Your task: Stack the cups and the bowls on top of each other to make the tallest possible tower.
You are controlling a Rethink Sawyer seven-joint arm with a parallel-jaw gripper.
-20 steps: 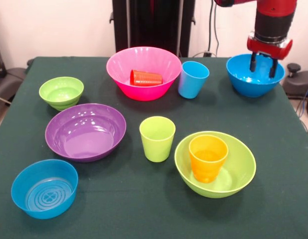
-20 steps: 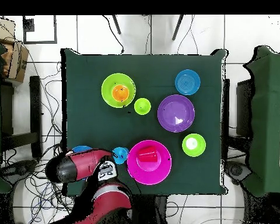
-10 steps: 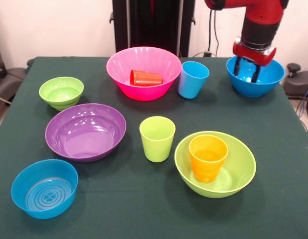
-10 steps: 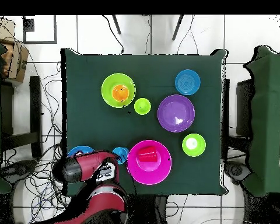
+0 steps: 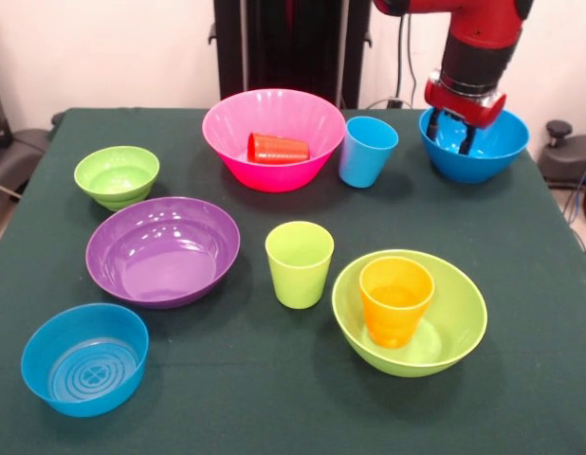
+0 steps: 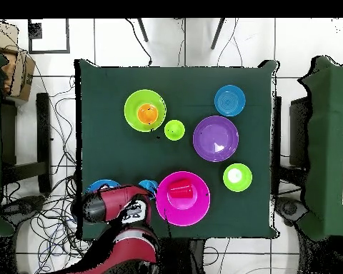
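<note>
My gripper (image 5: 451,135) hangs open at the back right, its fingers down over the left rim of the large blue bowl (image 5: 497,152). An orange cup (image 5: 395,301) stands upright in the large lime green bowl (image 5: 461,322) at the front right. A red cup (image 5: 279,148) lies on its side in the large pink bowl (image 5: 228,142). The light blue cup (image 5: 367,152) stands between the pink and blue bowls. The lime green cup (image 5: 299,263) stands at mid table. In the overhead view the arm (image 6: 124,214) hides most of the blue bowl (image 6: 99,186).
The large purple bowl (image 5: 163,251), the small lime green bowl (image 5: 117,175) and the small blue bowl with a ringed base (image 5: 84,358) sit along the left side. The black pedestal (image 5: 291,43) stands behind the table.
My gripper has moved left from over the middle of the large blue bowl to its left rim. The bowl has shifted slightly left with it.
</note>
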